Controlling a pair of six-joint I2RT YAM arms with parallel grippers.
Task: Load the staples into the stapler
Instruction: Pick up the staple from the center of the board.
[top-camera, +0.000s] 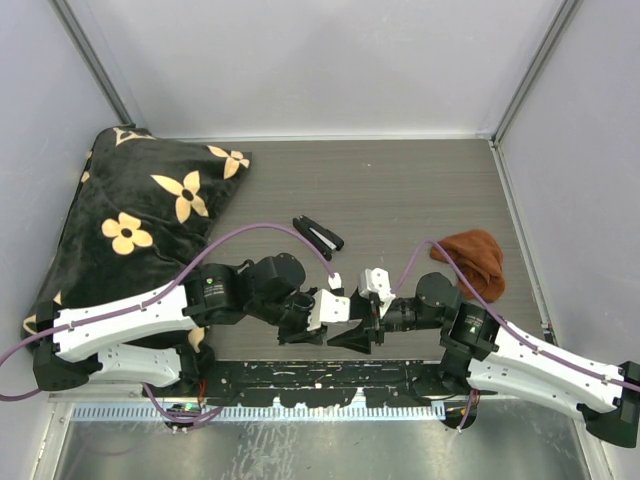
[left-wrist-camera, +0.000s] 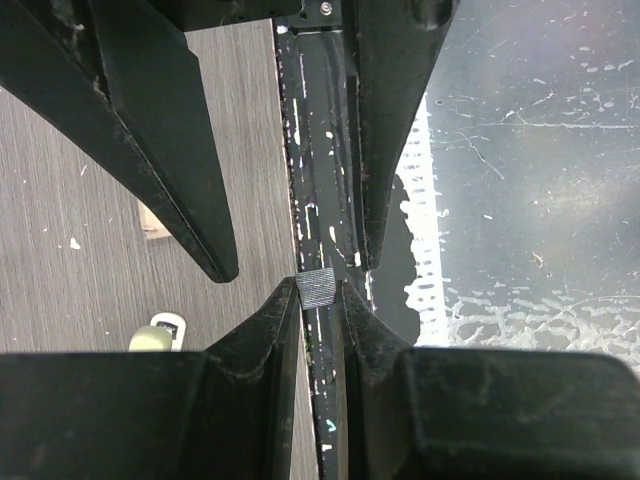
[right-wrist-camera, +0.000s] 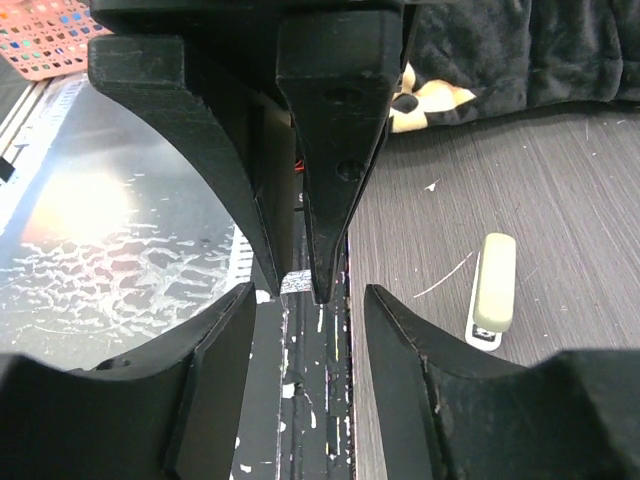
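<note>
My left pincer (left-wrist-camera: 318, 297) is pressed together on the short silvery-grey metal strip of staples (right-wrist-camera: 296, 282), pinching it at the very tips of its black fingers. My right pincer (right-wrist-camera: 311, 290) faces it tip to tip and is spread: one finger stands on each side of the left pincer's tips and the strip, with a gap on both sides and no contact that I can see.

The black stapler (top-camera: 318, 235) lies open on the grey wood-grain table (top-camera: 420, 190), untouched. The two pincers and the strip hang on the near side of the stapler, towards my bases, above the scuffed black rail at the table's near edge. A rust-brown crumpled cloth (top-camera: 475, 258) lies to the right of the stapler, well apart from it. A black pillow with cream flowers (top-camera: 140, 220) fills the side to the stapler's left. A cream-green oblong thing with a white base (right-wrist-camera: 493, 290) lies flat on the table just beside my right pincer; how it sits relative to the stapler I cannot tell.
</note>
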